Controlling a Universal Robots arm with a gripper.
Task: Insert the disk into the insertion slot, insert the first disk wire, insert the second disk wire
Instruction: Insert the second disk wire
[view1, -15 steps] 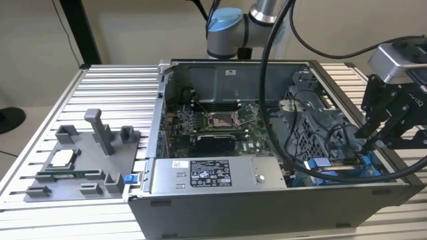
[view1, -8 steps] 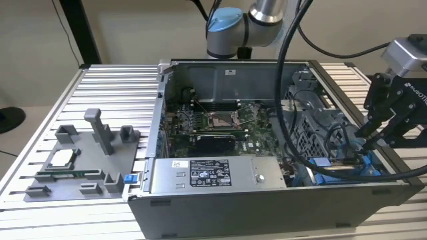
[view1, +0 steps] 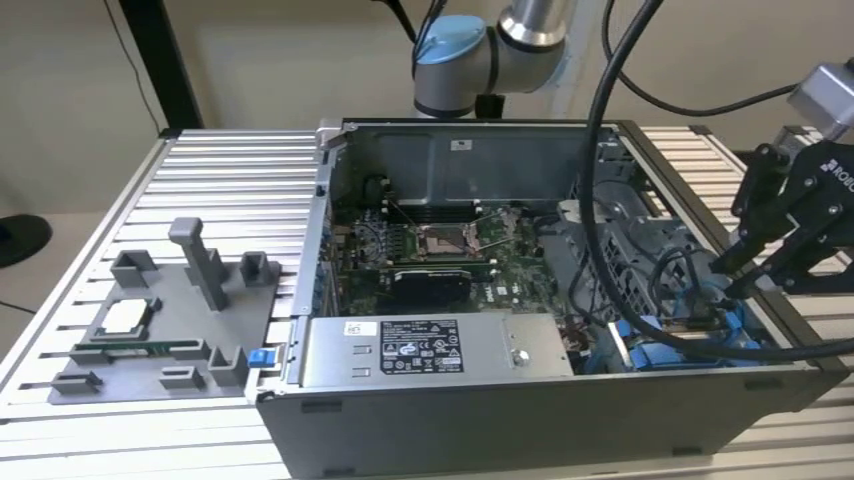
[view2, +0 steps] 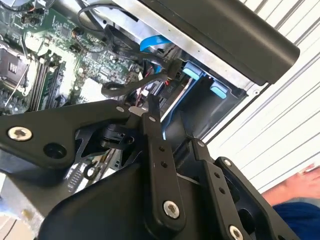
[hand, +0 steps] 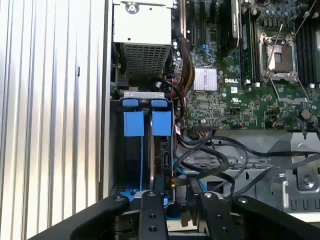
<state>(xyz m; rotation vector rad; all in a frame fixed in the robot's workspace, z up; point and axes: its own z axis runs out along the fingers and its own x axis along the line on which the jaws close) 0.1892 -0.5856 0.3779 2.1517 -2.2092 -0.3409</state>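
In the exterior view the computer case (view1: 534, 420) of dark sheet metal stands open on a table (view1: 227, 170) made of ribbed aluminium profiles. The disk (view1: 663, 350) sits inside the case, in the near corner at the exterior view's right. What shows of it is mostly the bright blue plastic of its carrier, smooth and a little glossy. The gripper (view1: 738, 272), matte black, hangs just above it among thick black cables. The grey power-supply box (view1: 427, 348) lies just beside the disk, toward the exterior view's left. It carries a white label with fine dark print. Behind it is the green motherboard (view1: 434, 250). A grey plastic fixture (view1: 160, 320) lies on the table, close beside the case.

In the second wrist view the gripper (view2: 175, 122) shows black angular links with silver screw heads. Beyond it are two rounded blue tabs (view2: 192, 71) at the edge of the metal cage, and a flat blue cable (view2: 150, 43).

In the first wrist view the disk (hand: 163, 150) stands on its edge in the cage, in the bay nearer to the motherboard (hand: 240, 100). The carrier ends in a square blue tab. The gripper (hand: 180, 202) is at the cage's end, and black cables (hand: 215, 160) pass close by it. It is parted, not closed on anything.
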